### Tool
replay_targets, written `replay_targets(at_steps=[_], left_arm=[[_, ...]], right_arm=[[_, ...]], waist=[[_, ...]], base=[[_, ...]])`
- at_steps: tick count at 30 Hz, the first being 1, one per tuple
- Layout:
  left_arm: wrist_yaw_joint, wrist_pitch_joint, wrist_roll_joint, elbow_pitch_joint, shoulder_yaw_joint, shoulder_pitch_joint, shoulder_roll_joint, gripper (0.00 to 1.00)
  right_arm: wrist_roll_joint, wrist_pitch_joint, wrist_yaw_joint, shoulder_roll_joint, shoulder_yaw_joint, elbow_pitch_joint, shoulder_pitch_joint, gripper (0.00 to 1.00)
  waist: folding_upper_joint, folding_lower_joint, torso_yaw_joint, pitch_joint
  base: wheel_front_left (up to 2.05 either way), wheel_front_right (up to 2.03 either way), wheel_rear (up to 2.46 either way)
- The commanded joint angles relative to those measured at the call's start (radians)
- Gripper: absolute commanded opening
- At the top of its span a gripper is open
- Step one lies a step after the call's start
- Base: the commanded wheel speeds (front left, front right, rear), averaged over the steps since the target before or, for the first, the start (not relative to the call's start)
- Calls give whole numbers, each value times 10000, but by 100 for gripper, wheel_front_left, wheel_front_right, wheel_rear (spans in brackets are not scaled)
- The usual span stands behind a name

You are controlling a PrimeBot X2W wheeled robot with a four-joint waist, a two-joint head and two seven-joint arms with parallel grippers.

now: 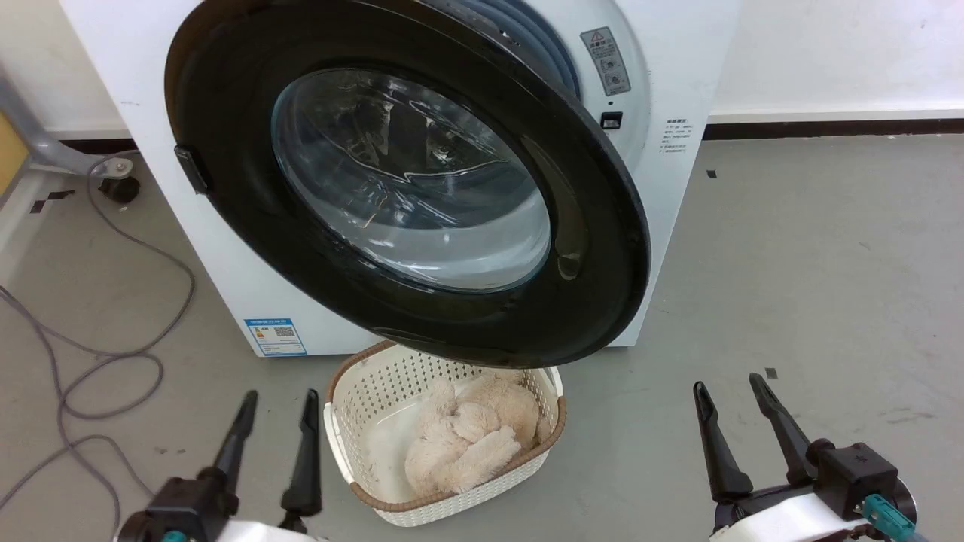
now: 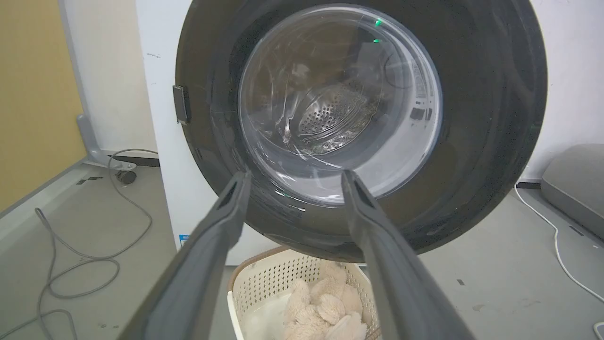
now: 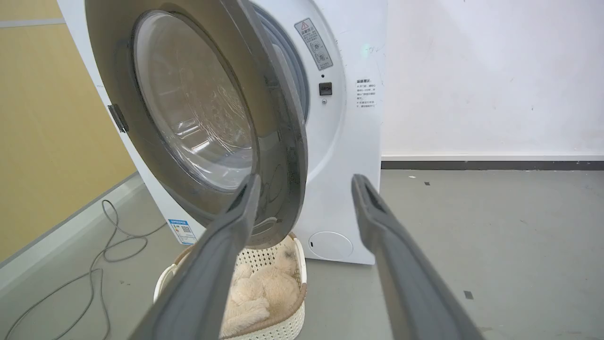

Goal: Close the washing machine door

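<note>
A grey concrete floor (image 1: 791, 263) runs back to a white wall, and a grey cable (image 1: 113, 361) loops over it at the far left. At the near left the left gripper (image 1: 280, 394) hovers above the floor, just left of the basket, its two dark fingers spread moderately, holding and touching nothing. Further back stands the white washing machine (image 1: 218, 248). The washing machine door (image 1: 410, 181) hangs partly open in front of it: its left edge sits against the machine, while its right edge is swung out towards the near side, showing the grey rubber ring (image 1: 527, 38) behind. Below the door sits a cream basket (image 1: 343, 421) holding a beige plush toy (image 1: 467, 444). At the near right the right gripper (image 1: 729, 384) is likewise parted and empty, well clear of the door.
</note>
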Motion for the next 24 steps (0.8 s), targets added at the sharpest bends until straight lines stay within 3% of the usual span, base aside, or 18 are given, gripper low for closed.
replay_targets(at_steps=[1, 10, 11, 12, 13, 24], left_arm=[[-55, -52, 226, 64, 6, 165, -97, 100], [-410, -52, 930, 178, 311, 153, -668, 100], [-448, -52, 1010, 191, 323, 120, -712, 100], [-487, -52, 1087, 203, 329, 82, -755, 100], [-521, -52, 1165, 208, 330, 44, -796, 100], [-768, -53, 1663, 151, 370, -513, -1118, 100]], right_arm=[[-19, -46, 6, 5, -11, -67, 145, 100], [-20, -46, 6, -90, -13, -244, 150, 100], [-19, -46, 6, -140, 31, -223, 141, 90], [-5, -46, 6, -195, 88, -236, 106, 41], [5, -46, 6, -281, 195, -269, 60, 2], [687, -46, 6, -2148, 2027, -328, -1435, 0]], waist=[[0, 0, 45, 27], [0, 0, 340, 175], [0, 0, 385, 200], [0, 0, 436, 234], [0, 0, 490, 281], [0, 0, 1279, 1278]], base=[[0, 0, 0], [0, 0, 0], [0, 0, 0], [0, 0, 0], [0, 0, 0], [0, 0, 0]])
